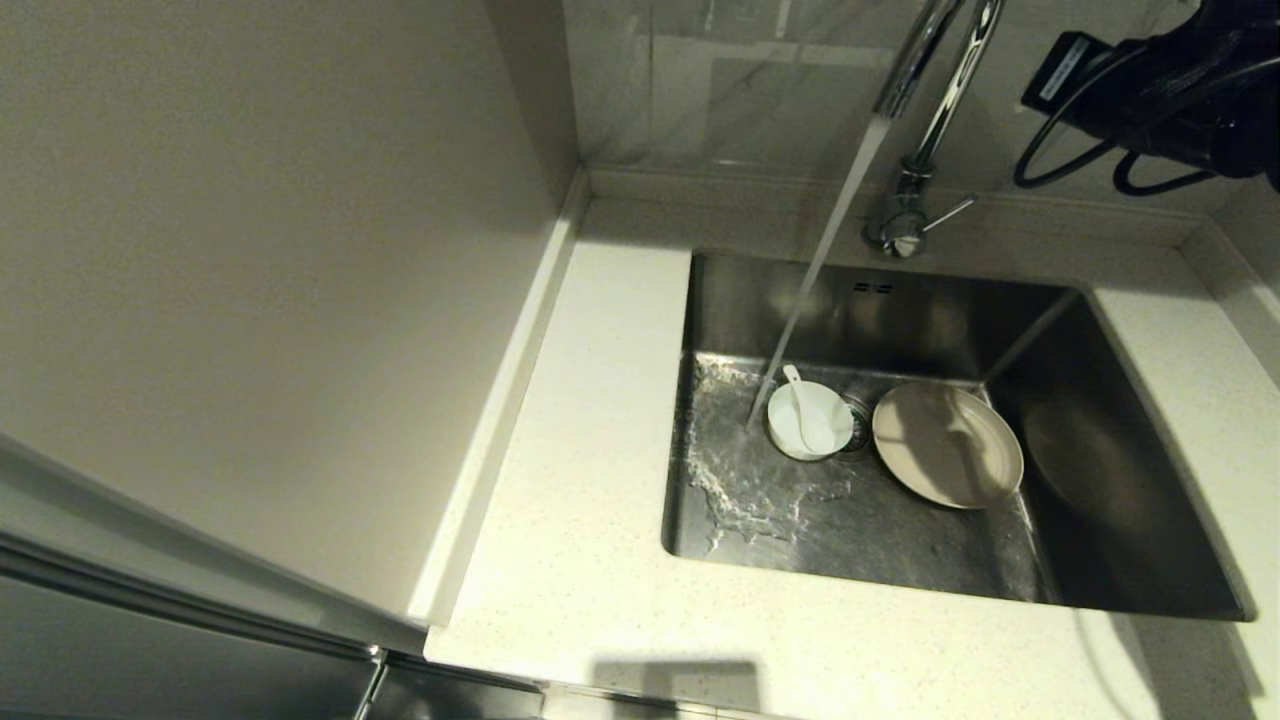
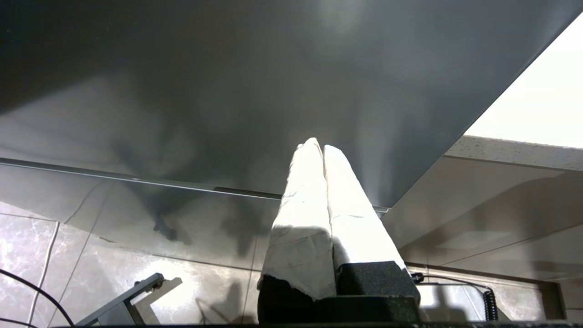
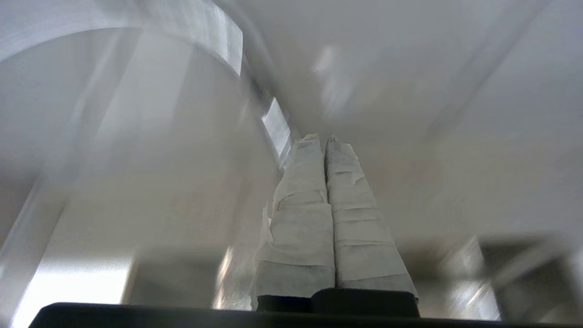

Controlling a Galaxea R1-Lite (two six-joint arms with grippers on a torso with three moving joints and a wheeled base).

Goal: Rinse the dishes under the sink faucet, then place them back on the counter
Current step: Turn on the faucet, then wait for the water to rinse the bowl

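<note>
Counter (image 1: 600,560) sits closest to the head camera, pale and speckled, wrapping around the steel sink (image 1: 1120,470) where the faucet (image 1: 935,110) is pouring water just beside the small white bowl (image 1: 810,425) with the spoon (image 1: 800,395) lying in it, and the beige plate (image 1: 945,445) sits next to the bowl on the sink floor. Right gripper (image 3: 324,139) has its taped fingers pressed together holding nothing, with the right arm up beside the faucet. Left gripper (image 2: 321,146) is parked low by the cabinet front, fingers together too.

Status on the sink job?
Both grippers shut, empty: left gripper, right gripper. Faucet running; bowl, spoon, plate in sink. Nothing blocking.
</note>
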